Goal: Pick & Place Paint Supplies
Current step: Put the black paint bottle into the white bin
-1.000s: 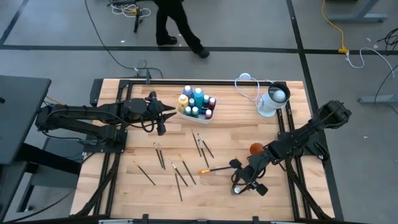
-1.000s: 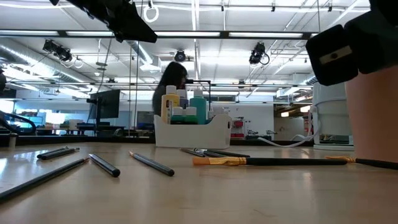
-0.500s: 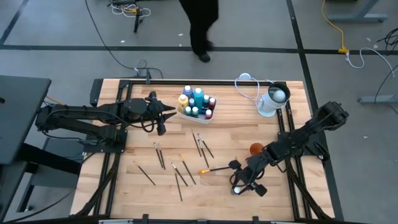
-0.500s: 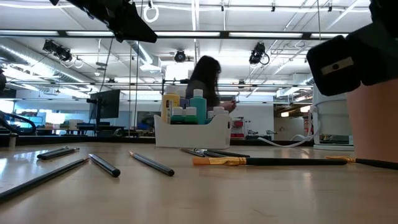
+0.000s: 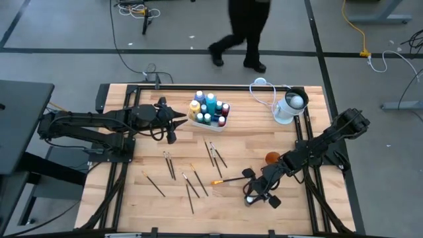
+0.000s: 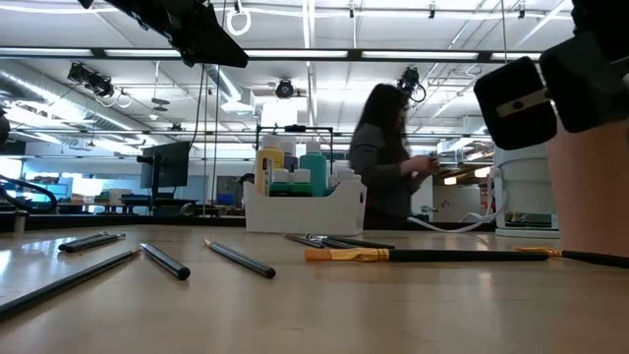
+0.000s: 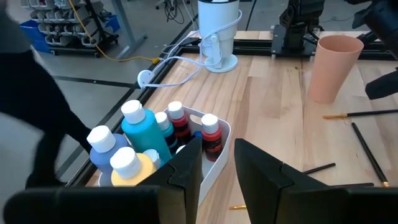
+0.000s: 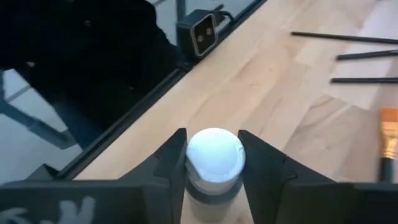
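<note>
The right tool (image 8: 211,168) is closing around a white-capped bottle (image 8: 214,155) on the tabletop (image 8: 280,93), fingers flanking the cap. Gripping that rounded cap could let it slip. The left tool (image 7: 214,171), fingers apart and empty, is waiting beside the bottle caddy (image 7: 217,134).

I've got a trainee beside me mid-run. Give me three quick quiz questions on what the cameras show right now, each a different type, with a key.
1. True or false: the white caddy of paint bottles stands at the table's back edge, near the left gripper.
2. Multiple choice: what sits between the right gripper jaws? A) the orange-bristled brush B) a white-capped bottle C) the peach cup
3. Fill in: the orange-bristled brush lies on the table between the scattered dark brushes and the ____ arm.

Key
1. True
2. B: the white-capped bottle stands upright between the jaws, near the table's front edge.
3. right
</note>
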